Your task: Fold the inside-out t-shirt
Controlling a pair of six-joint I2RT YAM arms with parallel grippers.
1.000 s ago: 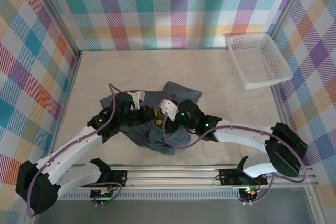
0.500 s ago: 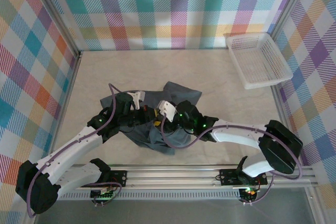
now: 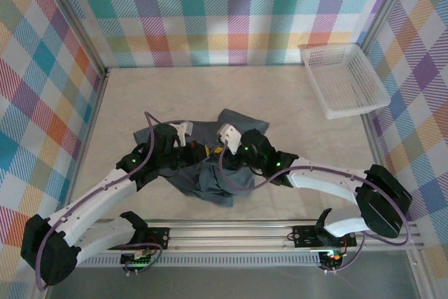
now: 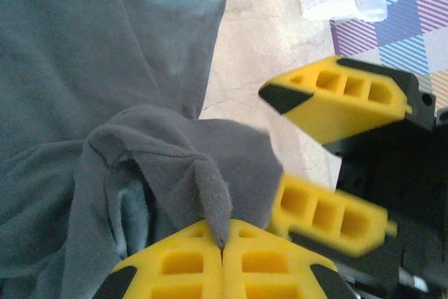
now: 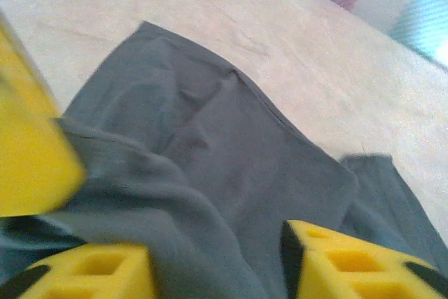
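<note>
The inside-out t-shirt [image 3: 210, 178] lies crumpled on the table [image 3: 294, 103] near its front edge, bunched between the two arms and well apart from the white mesh basket [image 3: 346, 78] in the far right corner. Over the last second the right gripper [image 5: 217, 264] has shifted slightly toward the shirt's far flap and its jaws have narrowed. They still stand apart, straddling a ridge of grey cloth without pinching it, so there is no second grasp yet. The left gripper [image 4: 222, 246] stays clamped on a raised fold of the shirt.
</note>
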